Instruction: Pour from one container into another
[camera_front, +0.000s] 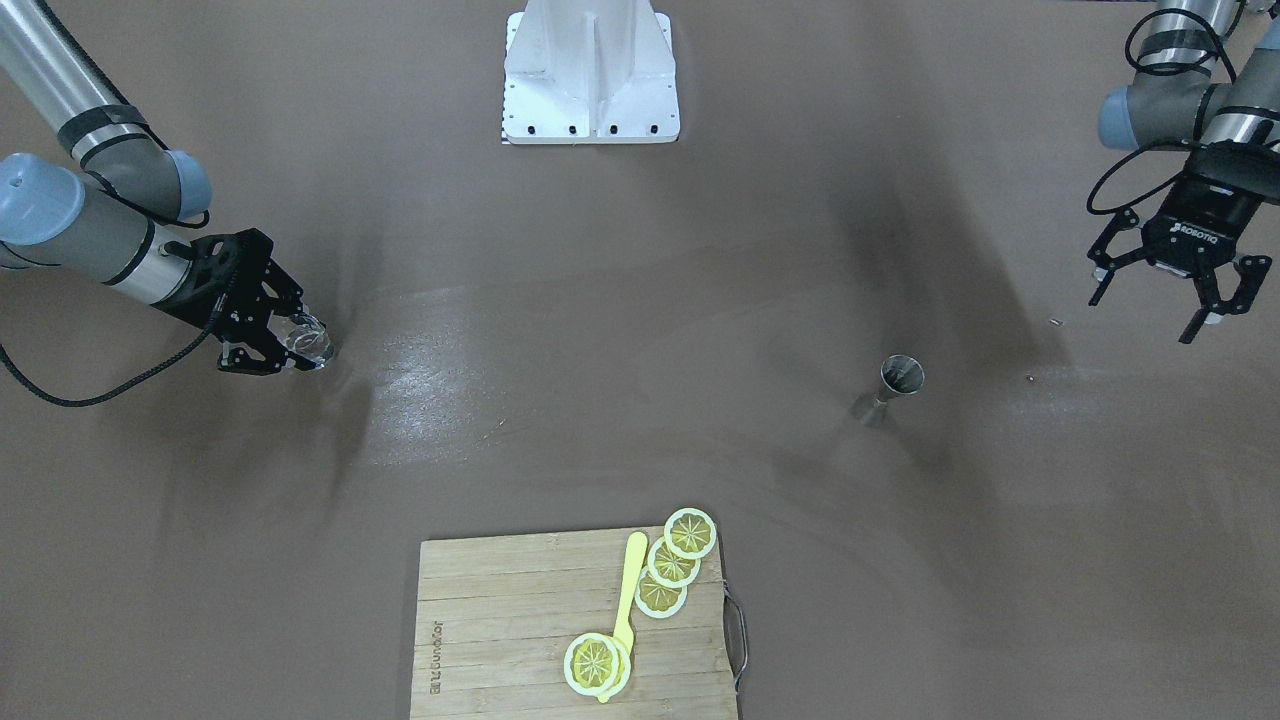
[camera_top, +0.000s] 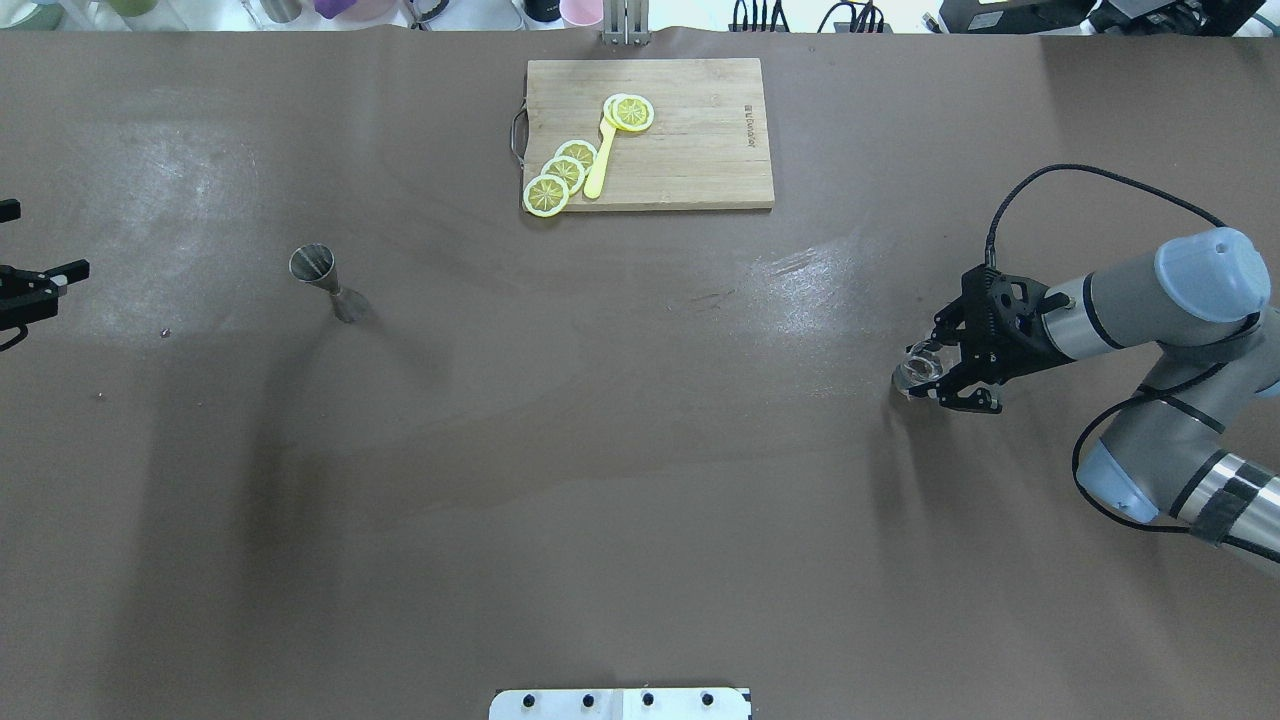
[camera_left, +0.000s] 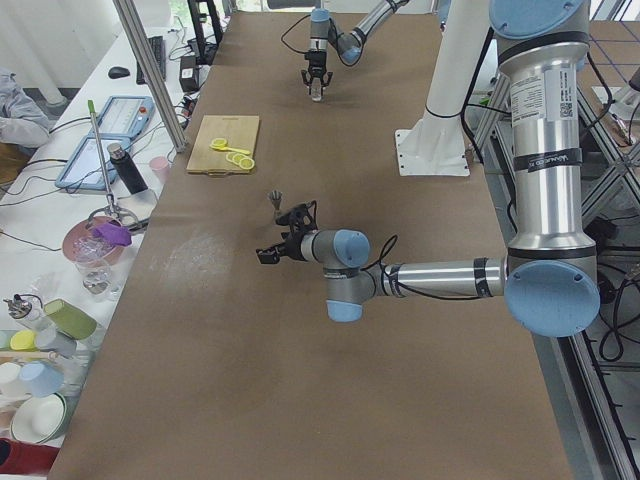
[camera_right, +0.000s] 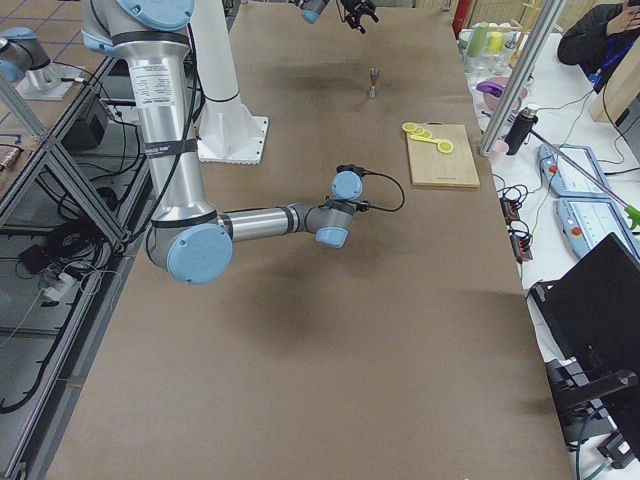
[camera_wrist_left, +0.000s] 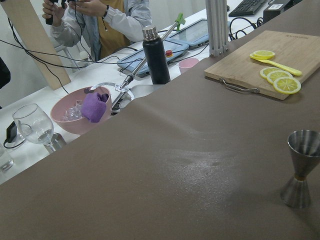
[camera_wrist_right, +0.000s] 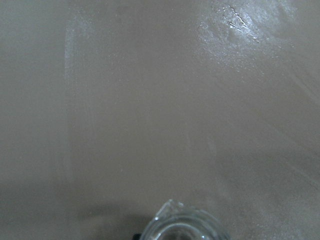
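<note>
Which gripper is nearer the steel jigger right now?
Left. The left gripper hangs open at the jigger's end of the table; the right gripper, jaws around the glass tumbler, is at the opposite end.

Bright, even light from overhead in the exterior views, sharp throughout. Whitish glare patches on the brown bench (camera_front: 430, 375). Soft, wide shadows, darkest beside the jigger (camera_front: 888, 390). Pale and washed out in the right wrist view, blurred on the tumbler (camera_wrist_right: 177, 227) at the bottom edge.

Steel jigger (camera_right: 373, 83) upright on brown table (camera_right: 300, 350), well apart from near right arm (camera_right: 265, 221) and wooden board (camera_right: 445, 168).
</note>
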